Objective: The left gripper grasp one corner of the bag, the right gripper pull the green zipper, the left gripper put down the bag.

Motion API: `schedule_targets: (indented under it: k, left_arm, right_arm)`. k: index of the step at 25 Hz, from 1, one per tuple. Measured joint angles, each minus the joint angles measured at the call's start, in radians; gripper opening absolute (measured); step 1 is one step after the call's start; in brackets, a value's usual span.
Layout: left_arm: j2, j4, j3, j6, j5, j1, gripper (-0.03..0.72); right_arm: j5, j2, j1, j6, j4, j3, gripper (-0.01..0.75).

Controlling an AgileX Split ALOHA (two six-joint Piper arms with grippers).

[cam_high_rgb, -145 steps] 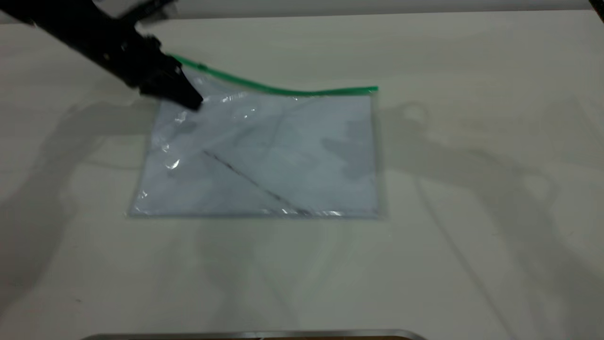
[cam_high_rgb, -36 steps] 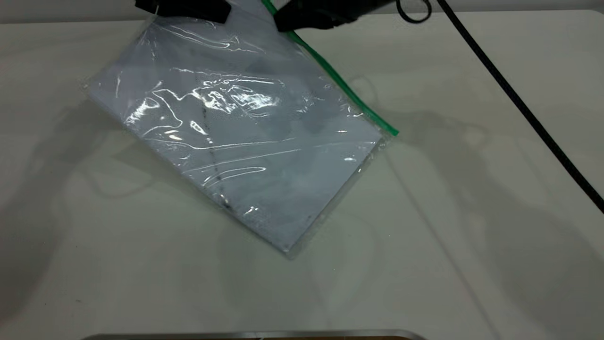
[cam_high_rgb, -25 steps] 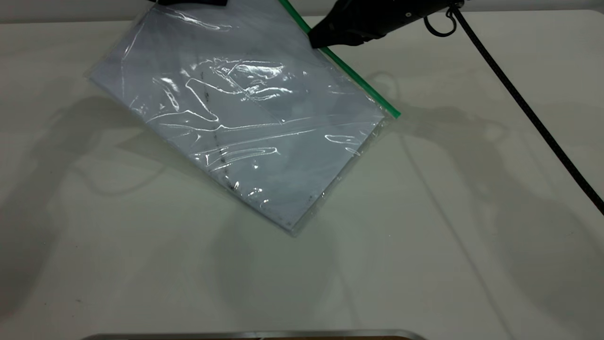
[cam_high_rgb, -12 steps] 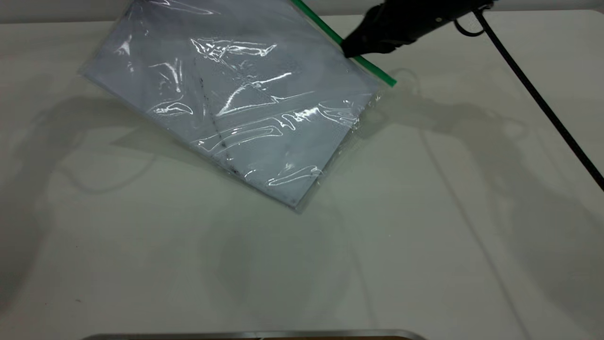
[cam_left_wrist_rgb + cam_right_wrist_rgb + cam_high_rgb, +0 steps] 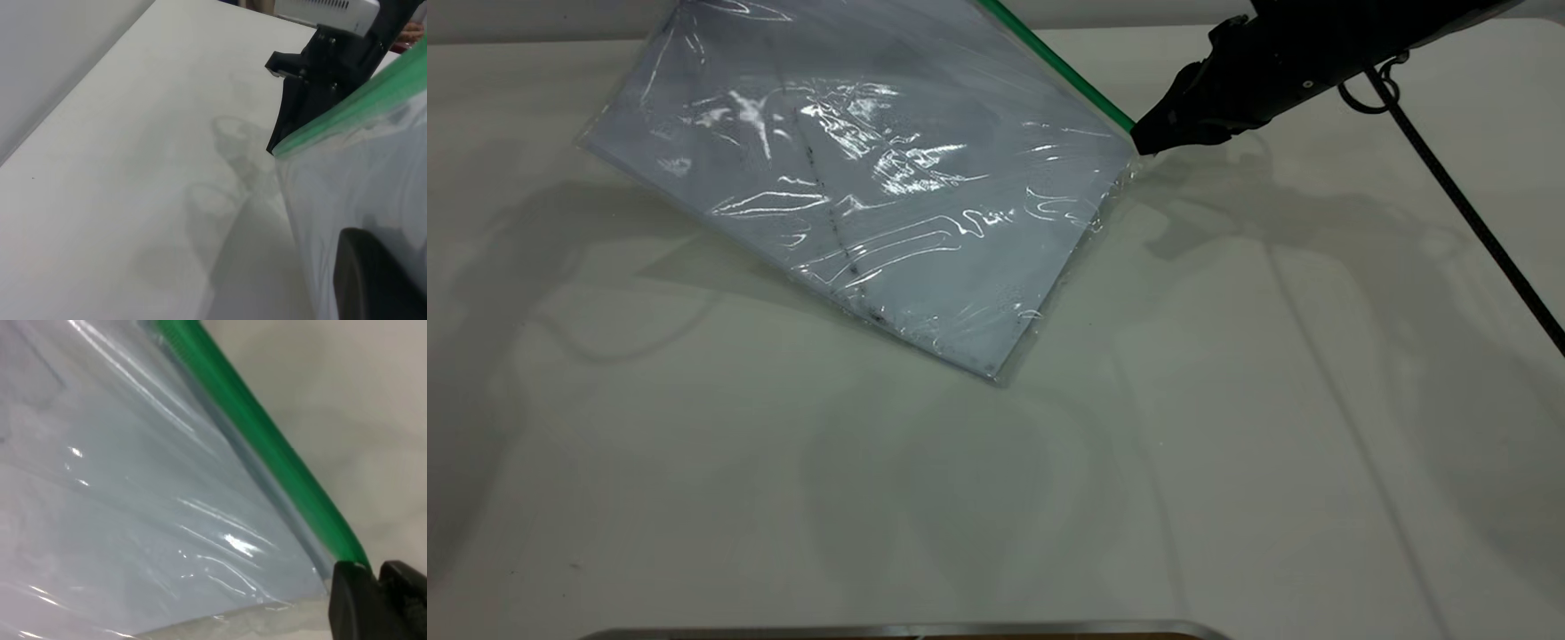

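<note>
So the bag (image 5: 871, 178) hangs tilted above the matte white table (image 5: 1227, 444), a crinkly clear plastic rectangle with glare streaks, white sheets inside and a dark smudge line. The right gripper (image 5: 1152, 138), blunt and black with a thick cable trailing, is pinched on the lower end of the green zipper (image 5: 1063, 69), a narrow glossy strip. The left gripper (image 5: 373, 280) shows only as one dark rounded finger against the plastic, and I can't tell its grip.
</note>
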Motion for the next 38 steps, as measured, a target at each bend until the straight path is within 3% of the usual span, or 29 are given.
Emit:
schedule_targets:
  k: [3,5,9,13,18,22,24,27,33,38]
  left_arm:
    - [0.0,0.0,0.0,-0.008,-0.001,0.0,0.054]
    - [0.0,-0.001,0.0,-0.038,-0.003,0.0,0.054]
    - [0.009,0.028,0.0,-0.13,-0.013,0.002,0.054]
    - [0.068,0.081,-0.002,-0.261,-0.083,-0.031,0.056]
    - [0.146,0.079,-0.002,-0.459,-0.292,-0.129,0.11]
    - [0.141,0.083,-0.002,-0.509,-0.361,-0.174,0.299]
    - [0.113,0.115,-0.002,-0.523,-0.358,-0.171,0.417]
    - [0.025,0.187,-0.001,-0.599,-0.317,-0.15,0.521]
    - [-0.282,0.441,-0.001,-0.882,-0.221,-0.118,0.534]
    - [-0.568,0.709,-0.001,-1.143,-0.099,-0.117,0.512]
  right_arm:
    - [0.014,-0.003,-0.007,0.033,0.0,0.0,0.08]
    - [0.01,-0.012,-0.008,0.061,-0.009,0.0,0.131]
    - [0.005,-0.061,-0.021,0.12,-0.023,0.0,0.337]
    - [0.187,-0.188,-0.025,0.172,-0.029,0.0,0.498]
    - [0.424,-0.414,-0.025,0.329,-0.058,0.0,0.507]
    - [0.553,-0.584,-0.025,0.54,-0.172,0.0,0.481]
    - [0.605,-0.674,-0.025,0.66,-0.28,0.0,0.471]
    - [0.635,-0.816,-0.025,0.827,-0.465,0.0,0.465]
    - [0.652,-1.083,-0.025,1.228,-0.842,0.046,0.463]
    - [0.66,-1.343,-0.025,1.34,-1.008,0.297,0.462]
